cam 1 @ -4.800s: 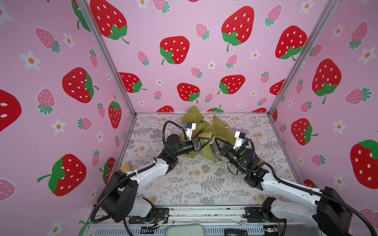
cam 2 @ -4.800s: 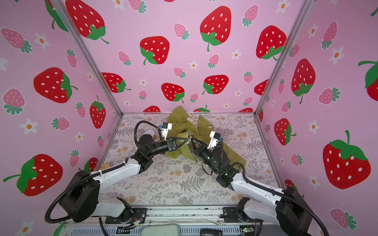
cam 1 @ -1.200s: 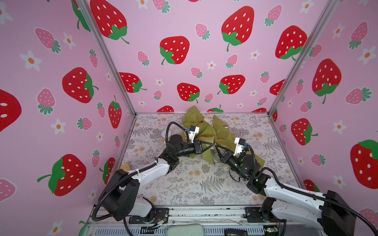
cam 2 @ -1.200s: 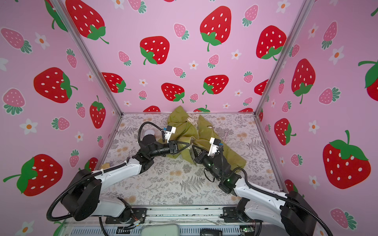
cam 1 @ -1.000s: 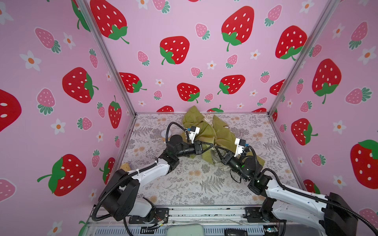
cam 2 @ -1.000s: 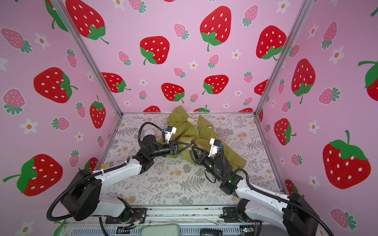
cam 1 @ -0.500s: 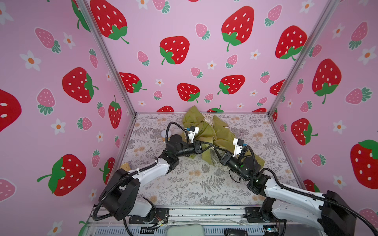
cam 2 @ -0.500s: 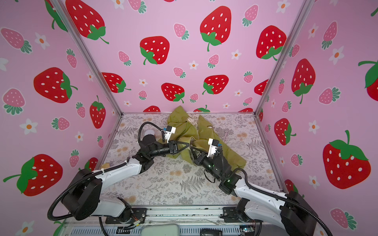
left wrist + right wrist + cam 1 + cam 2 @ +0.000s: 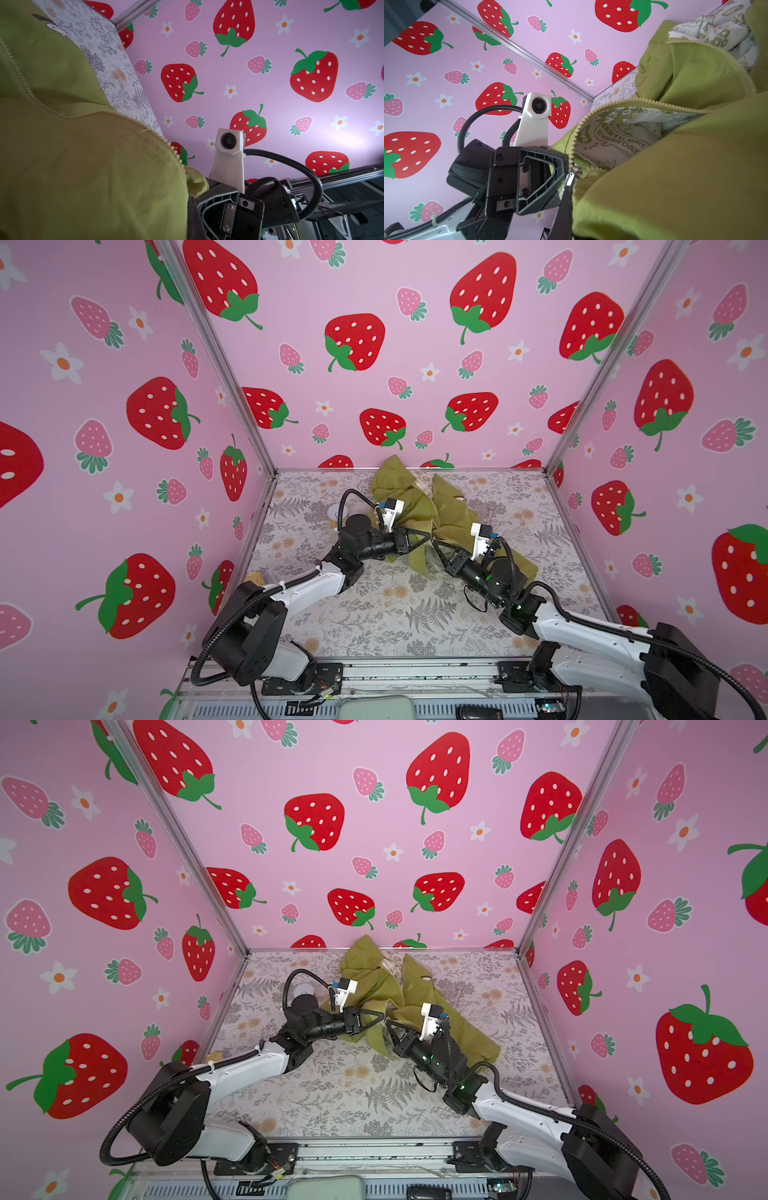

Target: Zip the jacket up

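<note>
Toward the back of the surface point(image 9: 374, 614), in both top views, the jacket point(image 9: 455, 512) is seen crumpled and unzipped. The left gripper point(image 9: 428, 536) and right gripper point(image 9: 436, 545) meet at its lower front. Their jaws are pressed together on fabric, seemingly to bring the zipper ends together.

From the left wrist, unjoined zipper teeth point(image 9: 164, 143) are shown along an olive edge.

From the right wrist, cream printed lining point(image 9: 616, 133) and the slider point(image 9: 570, 179) are exposed.

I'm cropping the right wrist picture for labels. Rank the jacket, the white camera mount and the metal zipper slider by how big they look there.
Largest: jacket, filling about half the picture, partly because it lies close to the lens.
Then: white camera mount, clearly smaller.
Smallest: metal zipper slider, a small glint at the fabric's edge.
</note>
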Controlling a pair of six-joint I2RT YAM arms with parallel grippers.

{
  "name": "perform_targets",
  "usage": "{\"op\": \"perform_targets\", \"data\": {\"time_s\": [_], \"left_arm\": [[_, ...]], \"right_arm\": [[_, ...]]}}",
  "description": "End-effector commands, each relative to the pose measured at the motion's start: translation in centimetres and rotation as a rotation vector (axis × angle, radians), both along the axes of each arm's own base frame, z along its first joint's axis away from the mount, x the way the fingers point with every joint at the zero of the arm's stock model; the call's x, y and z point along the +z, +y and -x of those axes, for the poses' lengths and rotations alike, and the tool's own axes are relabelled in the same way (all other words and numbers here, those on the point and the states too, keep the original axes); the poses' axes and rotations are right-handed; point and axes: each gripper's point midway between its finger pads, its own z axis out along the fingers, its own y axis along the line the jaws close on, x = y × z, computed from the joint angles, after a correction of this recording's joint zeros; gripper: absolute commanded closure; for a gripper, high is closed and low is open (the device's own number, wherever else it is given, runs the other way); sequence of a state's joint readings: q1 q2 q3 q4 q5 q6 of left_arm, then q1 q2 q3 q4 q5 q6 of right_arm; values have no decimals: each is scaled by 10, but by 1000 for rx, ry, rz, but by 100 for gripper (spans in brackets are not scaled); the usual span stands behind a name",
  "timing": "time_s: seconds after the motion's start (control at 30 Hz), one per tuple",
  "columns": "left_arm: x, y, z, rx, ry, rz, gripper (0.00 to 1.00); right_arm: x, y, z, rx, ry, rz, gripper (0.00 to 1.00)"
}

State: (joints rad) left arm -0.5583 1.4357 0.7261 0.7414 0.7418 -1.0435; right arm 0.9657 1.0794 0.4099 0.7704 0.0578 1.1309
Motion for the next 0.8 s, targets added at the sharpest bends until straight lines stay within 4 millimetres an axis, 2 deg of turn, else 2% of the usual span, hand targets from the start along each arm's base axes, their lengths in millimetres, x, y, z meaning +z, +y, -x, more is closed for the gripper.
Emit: {"op": "perform_targets", "data": {"time_s": [0.0,0.2,0.47,0.77], "left_arm": [[15,14,-33,169,-84,29,100],[-5,25,-40,243,-53,-56,100],[-17,37,-45,292,-49,-95,100],[-24,40,-51,323,-22,-94,100]], "right_arm": [[-11,27,40,242,37,13,100],[-13,27,36,219,44,29,100],[-4,33,31,215,68,3,100],[-8,32,25,182,88,5,100]]}}
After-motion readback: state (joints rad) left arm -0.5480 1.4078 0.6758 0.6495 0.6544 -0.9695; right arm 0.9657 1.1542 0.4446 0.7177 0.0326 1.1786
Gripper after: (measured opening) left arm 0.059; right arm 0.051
